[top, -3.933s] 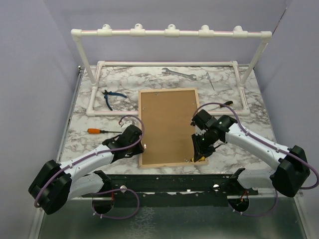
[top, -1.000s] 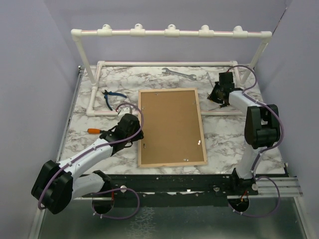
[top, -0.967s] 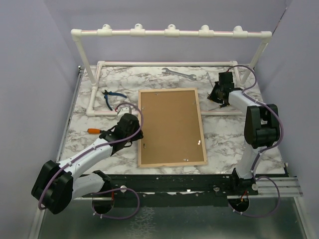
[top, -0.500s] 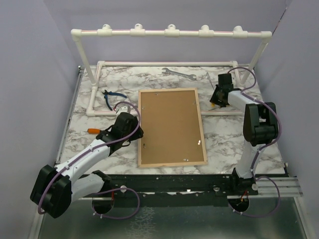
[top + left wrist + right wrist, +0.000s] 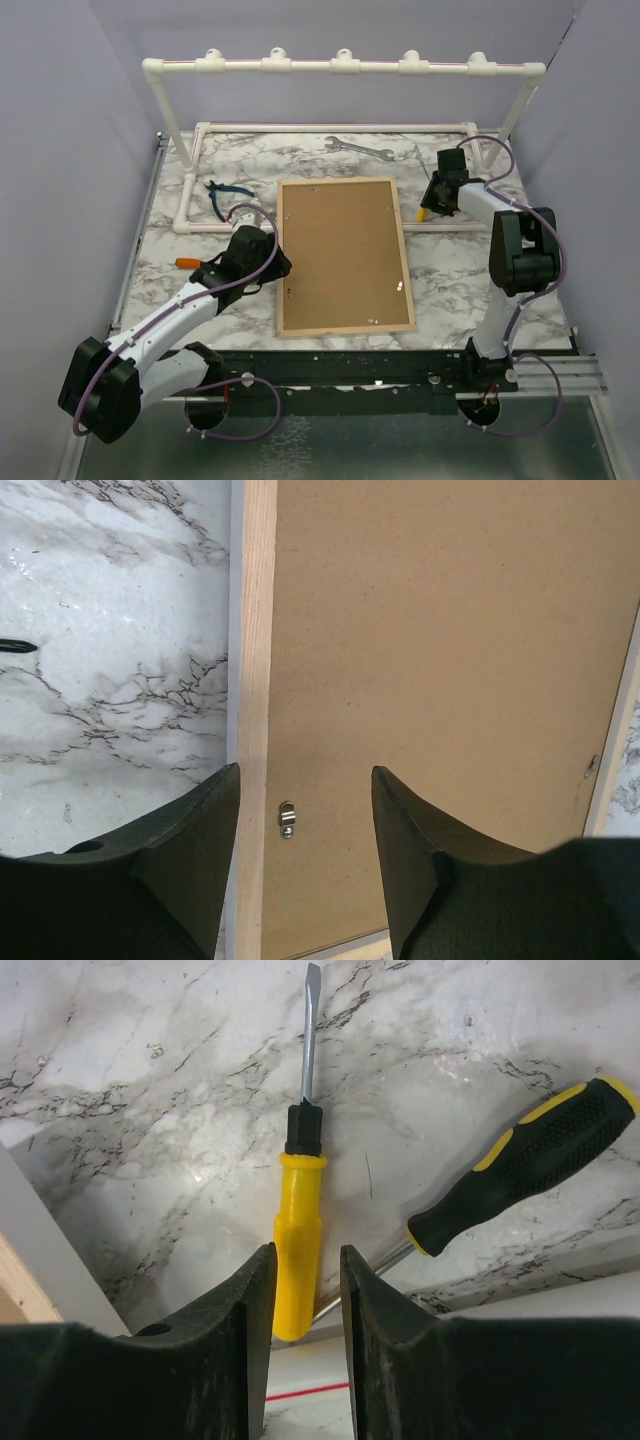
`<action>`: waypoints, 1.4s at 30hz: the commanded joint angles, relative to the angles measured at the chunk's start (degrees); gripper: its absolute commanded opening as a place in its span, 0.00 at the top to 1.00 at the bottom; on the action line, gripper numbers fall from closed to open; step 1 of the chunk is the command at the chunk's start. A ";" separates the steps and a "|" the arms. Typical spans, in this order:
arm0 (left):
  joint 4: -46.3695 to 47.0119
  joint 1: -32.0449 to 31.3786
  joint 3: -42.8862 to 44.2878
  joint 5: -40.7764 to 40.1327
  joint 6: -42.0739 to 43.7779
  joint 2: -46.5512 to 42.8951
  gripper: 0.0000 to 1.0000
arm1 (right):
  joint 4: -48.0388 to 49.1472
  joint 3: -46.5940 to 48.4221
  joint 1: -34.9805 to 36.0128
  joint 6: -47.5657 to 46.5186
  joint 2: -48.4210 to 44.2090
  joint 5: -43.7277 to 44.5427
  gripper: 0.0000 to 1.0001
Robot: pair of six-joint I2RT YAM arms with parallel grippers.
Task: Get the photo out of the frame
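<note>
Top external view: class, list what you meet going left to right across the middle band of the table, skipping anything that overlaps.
In order: orange-handled screwdriver → frame → right gripper.

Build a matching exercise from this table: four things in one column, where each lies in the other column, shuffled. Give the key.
1. frame
2. wrench
3. pliers
4. yellow screwdriver

A. just ahead of the right fingers
B. left of the frame's far corner
C. back up, mid-table
D. near the table's far edge

Pairs: 1-C, 2-D, 3-B, 4-A
</note>
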 commanded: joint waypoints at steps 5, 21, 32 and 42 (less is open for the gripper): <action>0.27 0.35 3.16 0.83 1.38 3.46 0.43 | -2.33 -3.12 -0.40 -0.79 -9.88 -2.08 0.62; 2.76 0.96 4.28 -1.37 3.63 8.41 0.44 | 1.83 -19.81 12.39 -0.42 -36.64 -19.60 0.34; 5.44 1.45 3.64 -2.15 3.96 12.00 0.45 | 5.29 -32.42 23.62 -2.10 -51.63 -21.27 0.04; 7.57 1.49 2.67 -3.80 4.23 16.43 0.52 | 5.48 -34.28 24.86 -3.70 -53.51 -24.05 0.09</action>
